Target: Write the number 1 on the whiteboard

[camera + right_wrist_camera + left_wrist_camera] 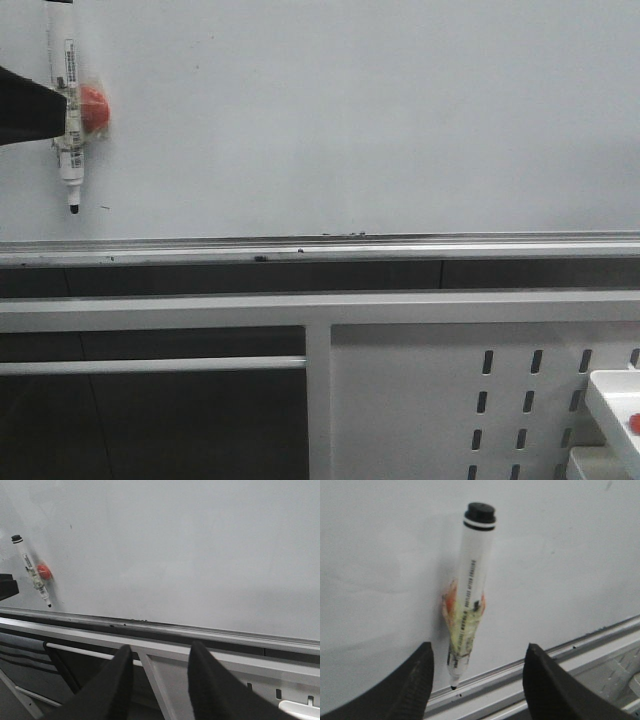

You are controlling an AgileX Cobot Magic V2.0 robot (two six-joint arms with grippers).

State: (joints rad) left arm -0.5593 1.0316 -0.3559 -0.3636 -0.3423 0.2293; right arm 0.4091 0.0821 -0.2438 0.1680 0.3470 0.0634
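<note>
The whiteboard (350, 120) fills the upper part of the front view, with its silver rail (400, 245) along the lower edge. No number 1 stroke shows on it. A white marker (68, 100) with a black cap hangs tip down on the board at far left, beside a red magnet (93, 108). My left gripper (479, 652) is open and holds nothing; the marker (475, 565) stands between and beyond its fingers. In the front view only a dark part of it (30, 110) shows next to the marker. My right gripper (161, 650) is open and empty, below the rail.
A tiny dark speck (103, 208) sits on the board right of the marker tip. A white frame bar (300, 308) runs under the rail. A white slotted panel (520, 400) and a white tray (612, 395) stand at lower right.
</note>
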